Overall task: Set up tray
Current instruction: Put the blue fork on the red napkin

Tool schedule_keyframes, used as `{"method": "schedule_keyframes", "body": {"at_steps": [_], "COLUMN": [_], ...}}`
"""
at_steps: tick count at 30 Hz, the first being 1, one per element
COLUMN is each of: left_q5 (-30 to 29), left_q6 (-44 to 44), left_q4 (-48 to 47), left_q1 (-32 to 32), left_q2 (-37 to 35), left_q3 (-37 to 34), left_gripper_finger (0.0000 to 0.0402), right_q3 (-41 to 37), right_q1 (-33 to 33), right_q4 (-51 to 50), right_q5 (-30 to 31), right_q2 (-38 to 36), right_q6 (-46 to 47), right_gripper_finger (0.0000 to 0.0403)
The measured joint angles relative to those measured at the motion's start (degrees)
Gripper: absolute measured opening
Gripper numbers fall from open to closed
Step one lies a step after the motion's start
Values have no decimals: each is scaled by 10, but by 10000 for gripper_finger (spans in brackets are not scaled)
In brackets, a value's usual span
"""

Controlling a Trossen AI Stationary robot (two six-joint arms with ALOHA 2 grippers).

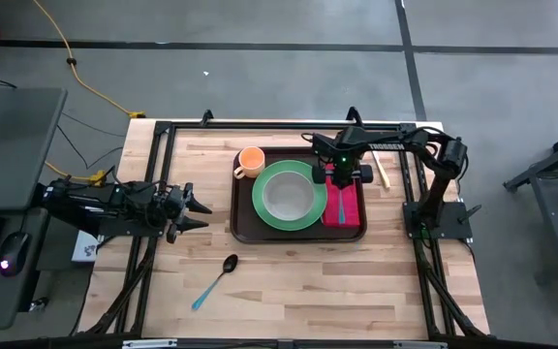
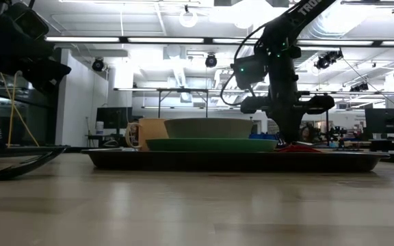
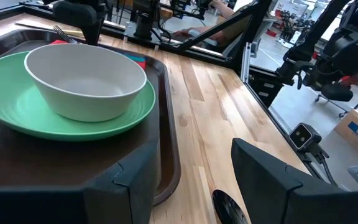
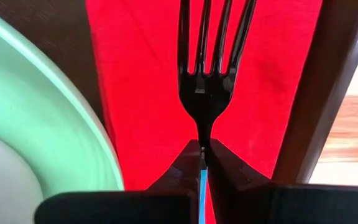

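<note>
Right claw (image 4: 202, 152) pinching fork (image 4: 211, 68) over napkin (image 4: 142, 81), plate (image 4: 48, 118) beside

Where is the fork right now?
In the high view, the fork lies on the red napkin at the tray's right end, beside the green plate, pinched by the right gripper.

The right arm reaches in from the right side of the tabletop, its upper link stretched across toward the middle and its wrist bent straight down. The right end effector (image 4: 202, 163) points at the surface below, its two dark fingers (image 4: 185, 163) pinched together on the thin neck of a fork (image 4: 210, 68), whose tines run forward past the tips. The left arm lies low and level along the left edge of the tabletop, well apart from the other. The left end effector (image 1: 194, 211) faces the middle with its fingers spread wide, gripping nothing.
</note>
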Motion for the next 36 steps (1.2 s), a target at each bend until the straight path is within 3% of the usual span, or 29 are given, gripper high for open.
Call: {"method": "schedule_keyframes", "body": {"at_steps": [13, 24, 36], "left_q5": [0, 0, 0], "left_q6": [0, 0, 45], "left_q4": [0, 0, 0], "left_q1": [0, 0, 0], "left_q2": [0, 0, 0], "left_q3": [0, 0, 0], "left_gripper_finger": [230, 230, 230], "right_q3": [-2, -101, -51], "right_q1": [0, 0, -11], "right_q4": [6, 90, 90], "right_q5": [11, -36, -4], "right_q2": [0, -3, 0], "right_q6": [10, 44, 14], "right_gripper_finger": [0, 1, 0]}}
